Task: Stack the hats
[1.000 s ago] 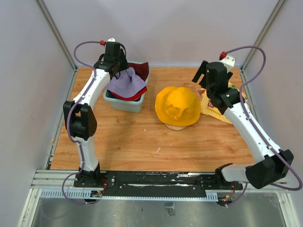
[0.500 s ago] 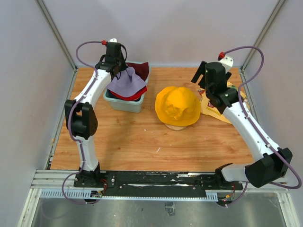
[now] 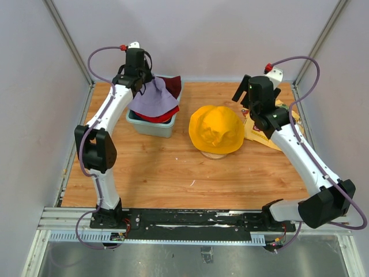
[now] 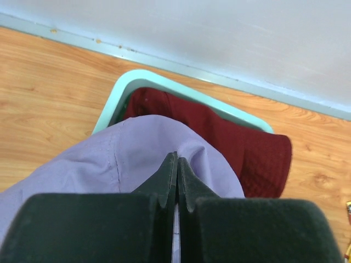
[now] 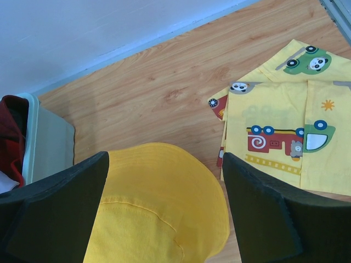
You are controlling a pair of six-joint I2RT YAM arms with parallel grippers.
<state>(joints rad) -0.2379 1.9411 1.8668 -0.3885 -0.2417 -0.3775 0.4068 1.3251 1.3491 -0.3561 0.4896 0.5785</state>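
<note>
Grasp step: your left jaws clamp the lavender hat (image 3: 153, 99) at 10 o'clock; right jaws apart. Next, lift onto yellow hat (image 3: 216, 128).

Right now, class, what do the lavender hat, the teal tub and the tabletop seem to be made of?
Lavender hat: soft matte cloth; it drapes and shows a stitched seam. Teal tub: probably plastic; smooth, rounded rim. Tabletop: wood or wood-look laminate; visible grain, faint sheen.
</note>
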